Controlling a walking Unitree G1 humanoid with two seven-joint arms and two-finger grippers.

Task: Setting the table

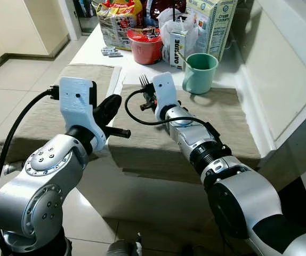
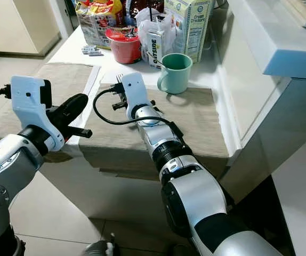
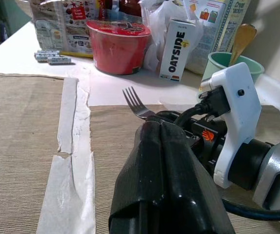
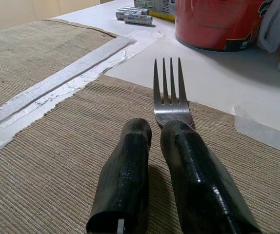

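The fork (image 4: 170, 95) lies under my right gripper's slightly open fingers, tines forward, on the far edge of the right mat (image 1: 217, 133) near its left corner. My right wrist view shows the tines reaching past that edge over white counter (image 4: 218, 83); the head views hide the handle behind my wrist. My left gripper (image 1: 108, 108) hovers between the two mats with fingers pressed together, seemingly empty. Beyond, a green mug (image 1: 201, 72) holds a wooden spoon (image 3: 241, 39). A red bowl (image 1: 145, 45) stands at the back, contents unclear.
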